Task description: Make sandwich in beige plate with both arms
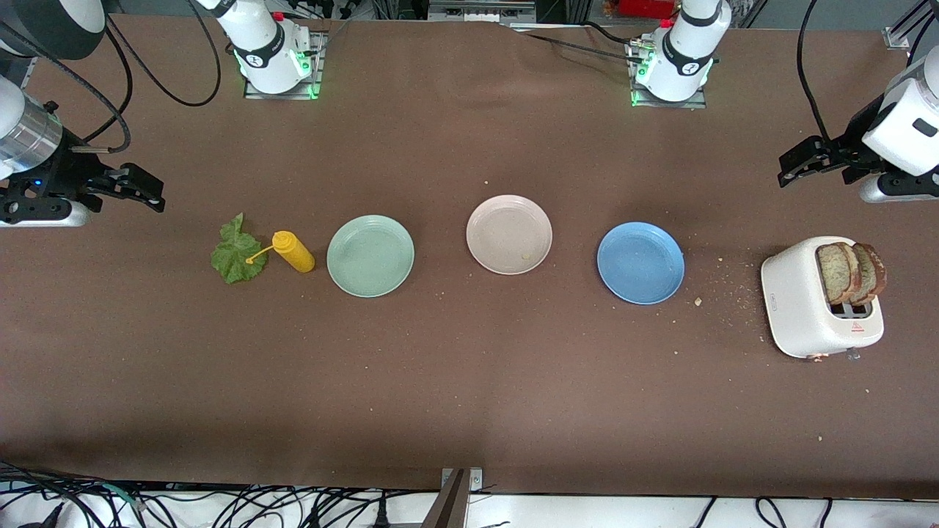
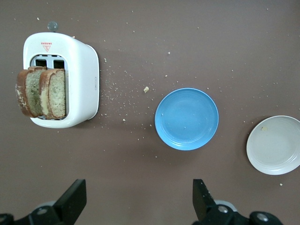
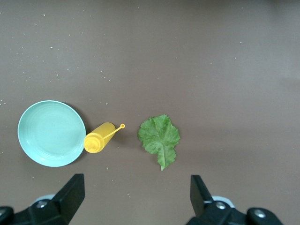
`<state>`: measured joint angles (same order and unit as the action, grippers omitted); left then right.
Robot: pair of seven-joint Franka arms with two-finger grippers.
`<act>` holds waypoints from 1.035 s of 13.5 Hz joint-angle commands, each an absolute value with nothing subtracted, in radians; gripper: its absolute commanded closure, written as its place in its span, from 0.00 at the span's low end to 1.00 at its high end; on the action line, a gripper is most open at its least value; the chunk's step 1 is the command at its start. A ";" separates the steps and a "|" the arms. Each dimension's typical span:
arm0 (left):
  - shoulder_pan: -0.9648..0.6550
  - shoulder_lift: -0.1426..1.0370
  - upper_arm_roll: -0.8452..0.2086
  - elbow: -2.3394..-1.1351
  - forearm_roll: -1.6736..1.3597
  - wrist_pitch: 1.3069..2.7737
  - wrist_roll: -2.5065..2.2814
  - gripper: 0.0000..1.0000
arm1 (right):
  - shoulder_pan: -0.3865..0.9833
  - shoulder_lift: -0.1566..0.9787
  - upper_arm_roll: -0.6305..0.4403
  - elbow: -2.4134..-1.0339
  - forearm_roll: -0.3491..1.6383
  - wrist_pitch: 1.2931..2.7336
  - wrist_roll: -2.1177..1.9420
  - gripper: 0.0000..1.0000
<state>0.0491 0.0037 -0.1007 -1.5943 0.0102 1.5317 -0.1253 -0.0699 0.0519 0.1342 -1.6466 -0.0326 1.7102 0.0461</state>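
Progress: nothing had yet been assembled; judged from the layout, every step of the sandwich remained to be done.
Toaster [image 1: 814, 304]: lowest of the objects, at the right of the front frame, a glossy white rounded box, likely plastic, with two bread slices [image 1: 851, 273] standing upright in its slots, brown, grainy and dark-crusted.
Crumbs [image 1: 722, 282]: scattered over the desk between toaster and blue plate.
Mint-green plate [image 1: 370, 255]: left of centre, round, smooth, shallow-rimmed, empty.
Blue plate [image 1: 640, 262]: right of centre, same shape, empty.
Yellow squeeze bottle [image 1: 293, 251]: standing upright just beside the mint-green plate, its thin nozzle pointing toward the leaf.
Lettuce leaf [image 1: 235, 251]: flat on the desk at centre left, ruffled, veined, matte green.
Beige plate [image 1: 509, 234]: at frame centre, slightly higher than its neighbours, pale and smooth, bare but for a crumb or two.
Desk [image 1: 469, 396]: covered in matte brown, faintly creased material.
Right end effector [image 1: 139, 189]: at the left edge, hanging over bare desk with black fingers spread and empty, the arm waiting.
Left end effector [image 1: 803, 161]: at the right edge, above the toaster in the frame, fingers likewise apart, holding nothing.
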 commanded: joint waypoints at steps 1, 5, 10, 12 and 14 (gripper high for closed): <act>0.052 0.020 -0.100 -1.560 0.002 1.508 -0.101 0.00 | -0.074 0.063 0.135 -1.621 -0.018 1.703 0.041 0.00; 0.049 0.020 -0.104 -1.562 0.002 1.506 -0.104 0.00 | -0.075 0.063 0.135 -1.621 -0.017 1.703 0.041 0.00; 0.057 0.046 -0.095 -1.566 0.002 1.506 -0.103 0.00 | -0.074 0.063 0.135 -1.621 -0.017 1.703 0.041 0.00; 0.092 0.075 -0.094 -1.566 0.021 1.491 -0.097 0.00 | -0.075 0.063 0.135 -1.621 -0.017 1.703 0.041 0.00; 0.100 0.103 -0.097 -1.562 0.107 1.497 -0.092 0.00 | -0.074 0.063 0.135 -1.621 -0.017 1.703 0.041 0.00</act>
